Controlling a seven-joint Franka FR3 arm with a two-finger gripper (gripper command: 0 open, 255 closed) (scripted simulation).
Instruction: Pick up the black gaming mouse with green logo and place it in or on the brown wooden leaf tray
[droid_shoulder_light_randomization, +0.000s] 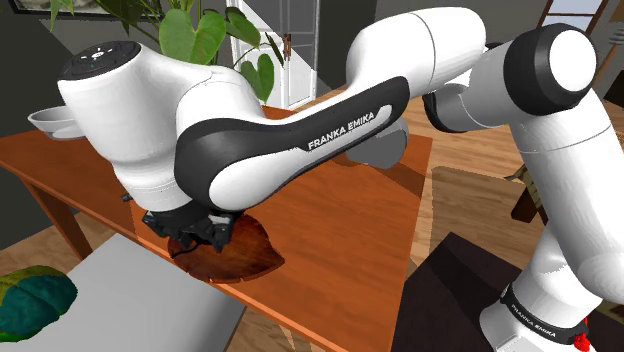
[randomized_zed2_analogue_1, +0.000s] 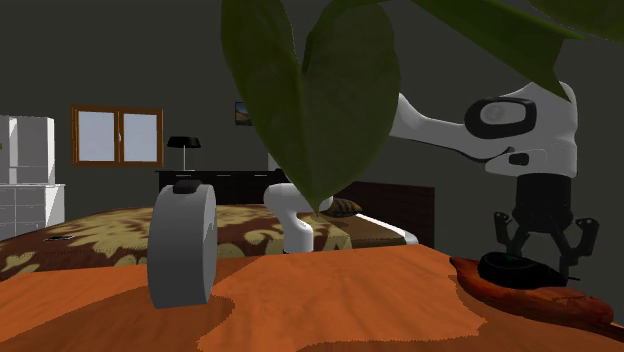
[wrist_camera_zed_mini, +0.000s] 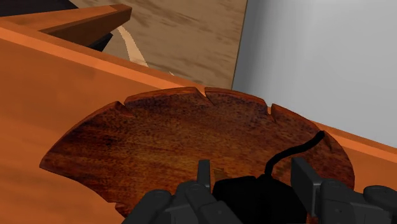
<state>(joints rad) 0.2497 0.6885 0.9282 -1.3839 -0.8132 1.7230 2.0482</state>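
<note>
The jaws clasp the black gaming mouse (wrist_camera_zed_mini: 254, 200), low over the dark brown wooden leaf-shaped tray (wrist_camera_zed_mini: 159, 140) at the orange-brown surface (wrist_camera_zed_mini: 51, 95) edge. A grey upright disc (randomized_zed2_analogue_1: 182, 245) stands well apart.

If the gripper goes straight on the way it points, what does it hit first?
The brown leaf tray: the gripper points down at it, and the black mouse clasped in its jaws would likely touch first. Gap looks small, depth unclear.
</note>
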